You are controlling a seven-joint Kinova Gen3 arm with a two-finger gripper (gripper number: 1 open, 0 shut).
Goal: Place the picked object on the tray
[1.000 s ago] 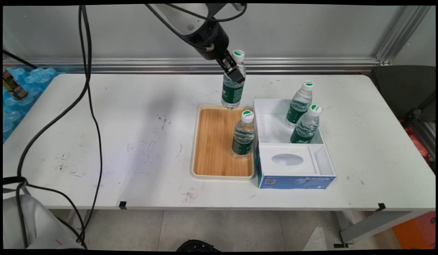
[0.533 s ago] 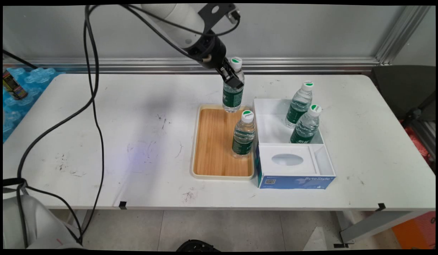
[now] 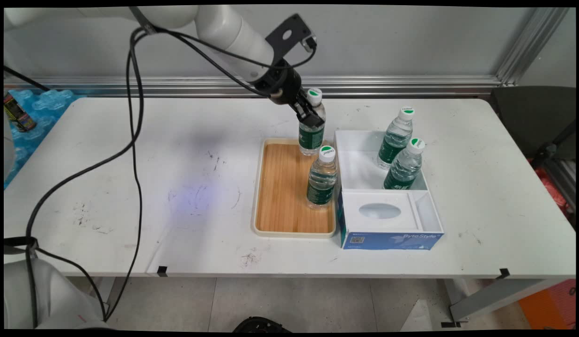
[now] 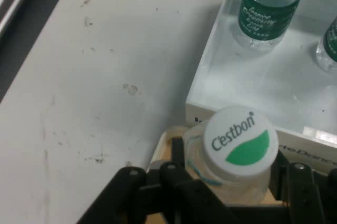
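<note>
From across the room, the pincer [image 3: 308, 113] is clamped on the shoulder of a water bottle [image 3: 311, 133], just under its white and green cap. The bottle hangs roughly upright over the far right corner of the wooden tray [image 3: 282, 187], and I can't tell whether its base touches the wood or sits just above it. A second bottle [image 3: 321, 178] stands on the tray close in front, near the tray's right edge. Right beside the tray is a white box [image 3: 355, 164] with two more bottles [image 3: 395, 138] in its far compartment, all on the tabletop [image 3: 130, 187].

Looking along the hand, the cap [image 4: 240, 141] fills the lower middle, with black linkage close on both sides of the neck. The tray's corner [image 4: 166, 145] shows just under the bottle, hard against the box wall [image 4: 210, 76].

What worries me is that corner. The bottle is so near the tray's raised rim and the box wall that its base might land on the rim and tip once let go. If it tipped towards me, it could knock the second bottle. The high grip would also let the body swing.
</note>
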